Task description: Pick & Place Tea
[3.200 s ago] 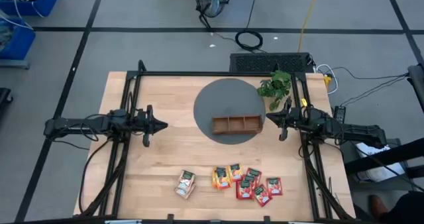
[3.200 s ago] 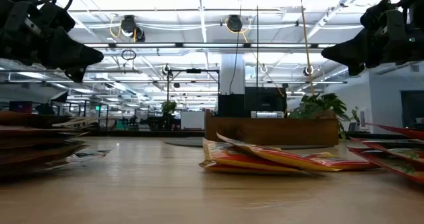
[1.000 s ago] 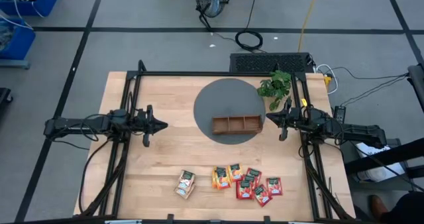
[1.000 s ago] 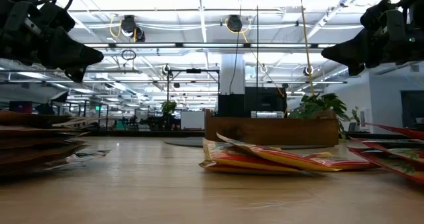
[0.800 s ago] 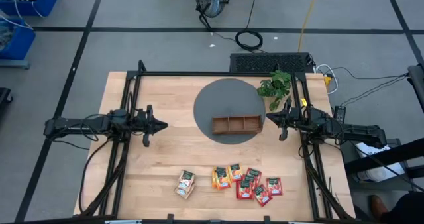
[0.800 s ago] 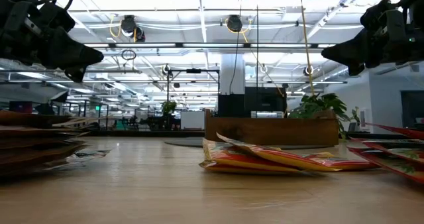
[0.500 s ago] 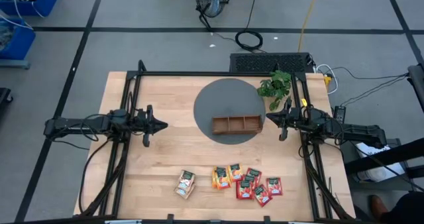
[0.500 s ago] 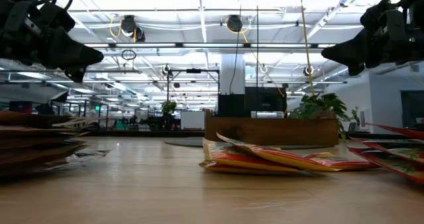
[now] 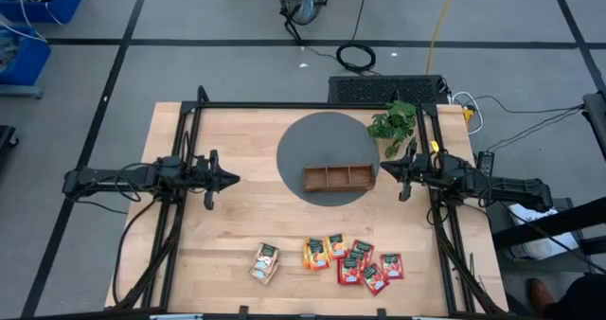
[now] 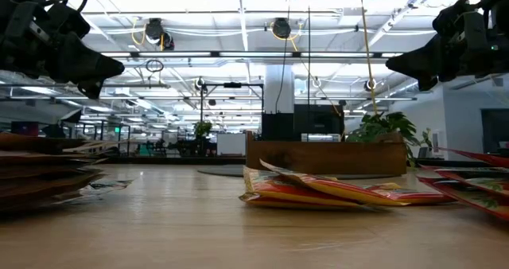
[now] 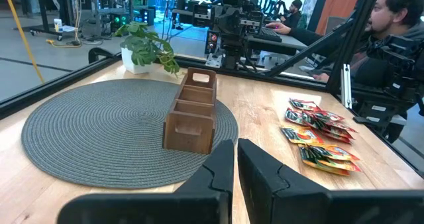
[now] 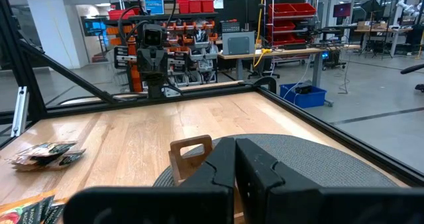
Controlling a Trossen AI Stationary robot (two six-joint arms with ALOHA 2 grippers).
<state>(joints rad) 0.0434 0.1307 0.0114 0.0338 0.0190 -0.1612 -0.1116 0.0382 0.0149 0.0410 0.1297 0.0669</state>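
We find no change between the earlier pictures and now. Neither arm has shifted, no sachet of the tea (image 9: 343, 258) has moved, and we see nothing come onto the table (image 9: 237, 225) or leave it.
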